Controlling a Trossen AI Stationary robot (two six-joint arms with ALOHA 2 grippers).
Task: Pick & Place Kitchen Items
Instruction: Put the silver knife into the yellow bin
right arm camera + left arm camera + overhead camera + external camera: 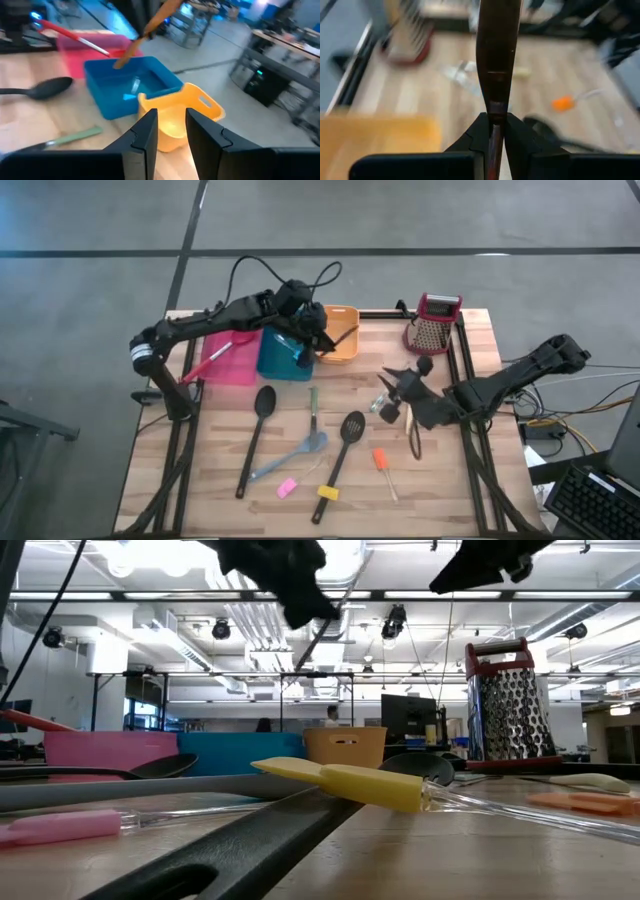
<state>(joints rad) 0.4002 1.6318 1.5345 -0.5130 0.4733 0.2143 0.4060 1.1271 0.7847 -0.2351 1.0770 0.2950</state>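
Three bins (290, 350) sit along the desk's (220, 480) far edge. Above the orange bin (345, 340), the left hand (312, 340) is clamped on a brown wooden utensil (497, 45). The right hand (395, 385) hovers mid-desk, fingers (147, 132) apart and empty. Loose utensils, including a black ladle (255, 435) and slotted spoon (342, 445), lie near the front.

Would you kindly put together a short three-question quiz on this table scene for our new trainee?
1. True or false: the left gripper has empty fingers.
2. Which bin stands between the other two? A pink, B teal, C orange.
3. Fill in: the red spoon lies across the ___ bin.
Key: 1 false, its fingers are shut on a brown-handled utensil. 2 B, the teal bin. 3 pink, the pink bin.
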